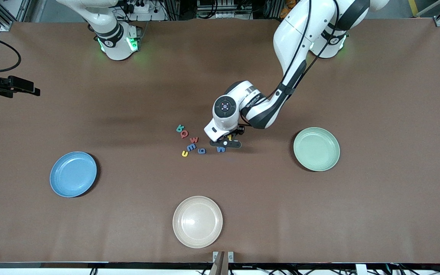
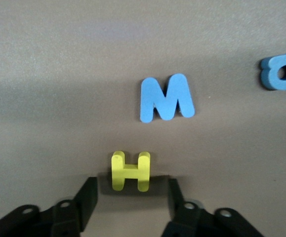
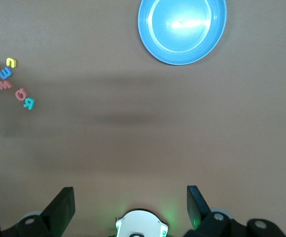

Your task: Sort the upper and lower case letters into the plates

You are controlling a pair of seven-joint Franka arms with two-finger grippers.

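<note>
**Left arm going for the yellow H**

You're at the pick stage: left gripper (image 2: 128, 197) is down at the table at the edge of the letter cluster toward the left arm's end, w/ the yellow H (image 2: 130, 171) lying flat between its fingers (image 2: 86, 197). Fingers sit partway apart, one each side of the H, not touching it from what the wrist view shows, so no grip yet. Blue M (image 2: 166, 98) lies just beside the H, apart from it, and another blue letter (image 2: 281, 71) sits at the edge of that view.

Next move, as I judge it: pinch the H, lift straight up, then carry it to whichever plate you're using for capitals. Mint green plate (image 1: 316, 149) is the closer one, toward the left arm's end; light blue plate (image 1: 73, 174) is well apart toward the right arm's end. Both look empty.

Right gripper (image 3: 130, 207) is moving up high, fingers wide, nothing held.

Around: rest of the letters (image 1: 189, 139) bunched mid-table; cream plate (image 1: 197, 221) nearest the front camera, not part of the sort. Main snag: the M is close, so watch you don't nudge it on the lift
</note>
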